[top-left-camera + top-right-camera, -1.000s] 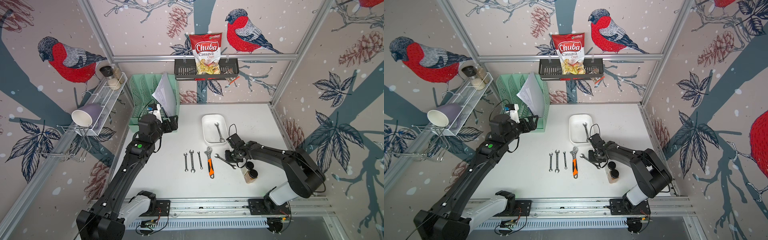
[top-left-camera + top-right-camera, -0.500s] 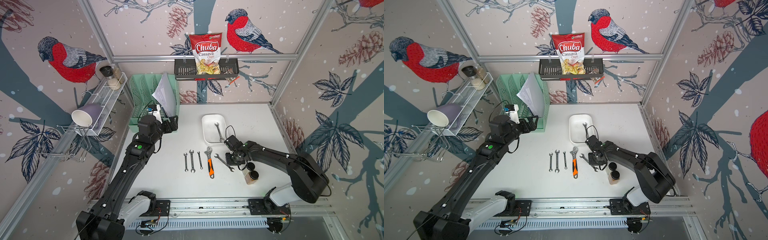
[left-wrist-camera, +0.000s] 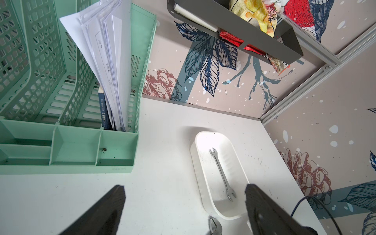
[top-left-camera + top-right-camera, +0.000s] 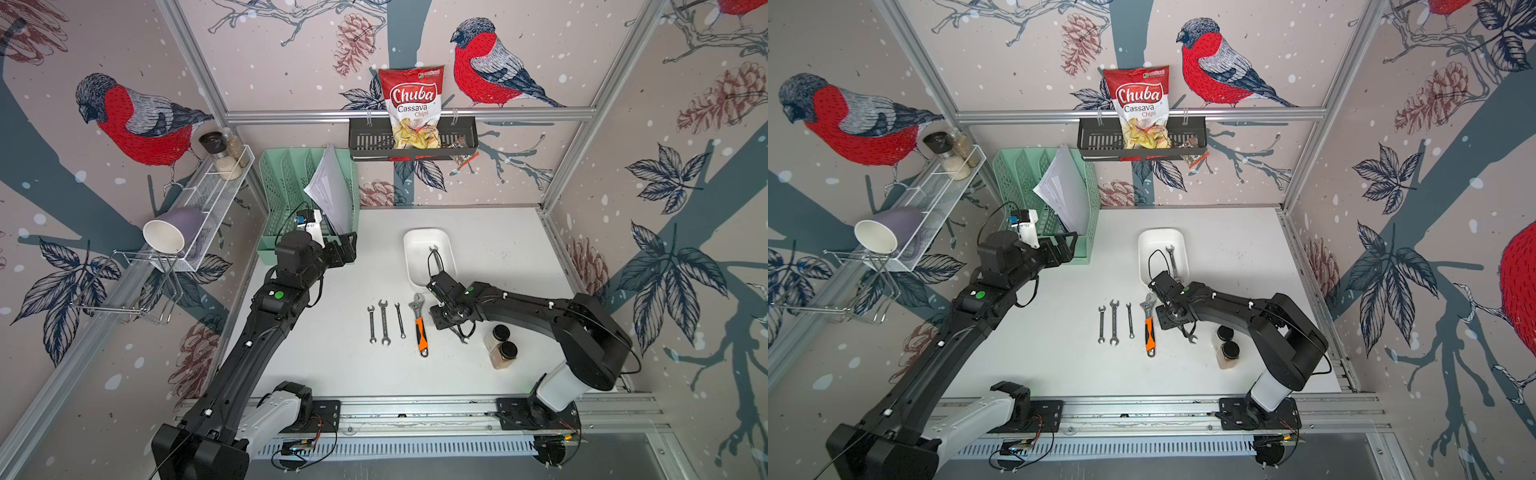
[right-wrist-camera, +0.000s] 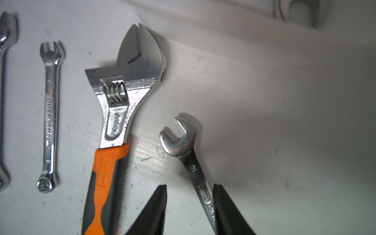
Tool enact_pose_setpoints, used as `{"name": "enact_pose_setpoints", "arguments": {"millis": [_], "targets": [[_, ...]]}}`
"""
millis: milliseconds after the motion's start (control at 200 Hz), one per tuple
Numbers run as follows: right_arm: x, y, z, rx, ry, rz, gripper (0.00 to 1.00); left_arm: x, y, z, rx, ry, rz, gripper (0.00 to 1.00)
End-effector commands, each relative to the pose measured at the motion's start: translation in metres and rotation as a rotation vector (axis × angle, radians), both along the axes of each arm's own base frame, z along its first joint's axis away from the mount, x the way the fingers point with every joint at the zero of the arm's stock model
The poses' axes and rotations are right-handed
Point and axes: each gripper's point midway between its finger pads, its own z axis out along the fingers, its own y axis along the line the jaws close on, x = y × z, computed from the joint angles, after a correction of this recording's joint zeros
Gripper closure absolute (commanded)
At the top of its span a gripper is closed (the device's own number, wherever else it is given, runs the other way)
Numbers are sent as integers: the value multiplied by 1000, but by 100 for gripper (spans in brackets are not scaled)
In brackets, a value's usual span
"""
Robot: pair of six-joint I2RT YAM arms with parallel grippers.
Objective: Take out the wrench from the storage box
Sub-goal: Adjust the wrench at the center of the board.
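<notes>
The white storage box (image 4: 417, 257) (image 4: 1158, 239) (image 3: 231, 158) stands right of the table's middle. A silver wrench (image 4: 435, 259) (image 4: 1172, 259) (image 3: 221, 173) lies lengthwise inside it. Just in front of the box, my right gripper (image 4: 446, 320) (image 4: 1173, 320) (image 5: 191, 186) is low over the table with its jaws apart. Another silver wrench (image 5: 193, 160) (image 4: 1188, 334) lies flat on the table between them, against one finger only. My left gripper (image 3: 184, 186) (image 4: 349, 245) hovers wide open and holds nothing, by the green organiser left of the box.
Three small wrenches (image 4: 384, 322) and an orange-handled adjustable wrench (image 4: 419, 324) (image 5: 114, 122) lie in a row left of my right gripper. Two spice jars (image 4: 500, 343) stand right of it. A green file organiser (image 4: 307, 195) with papers and a black wall basket (image 4: 411, 141) are at the back.
My right gripper has shifted left and nearer, down by the adjustable wrench, and its jaws have parted, leaving its wrench lying on the table. The left arm has not moved.
</notes>
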Motion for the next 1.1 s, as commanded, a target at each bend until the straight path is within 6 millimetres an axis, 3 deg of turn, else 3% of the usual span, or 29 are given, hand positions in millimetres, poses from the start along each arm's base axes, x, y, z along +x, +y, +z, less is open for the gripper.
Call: {"name": "enact_pose_setpoints", "arguments": {"millis": [0,255,555,775,1095], "targets": [[3,-5,-1,-17,-31,1,57,3,0,9,-7,-36,1,4],[-7,-16,-21,-47,7,-23,59,3,0,8,-7,-36,0,4],[-13,-18,-30,-52,19,-154,83,3,0,8,-8,-34,1,4],[-17,-19,-40,-49,20,-275,84,3,-2,9,-15,-35,-10,4],[-9,-25,-33,-77,-24,-295,83,1,-4,11,-20,-43,-16,4]]}}
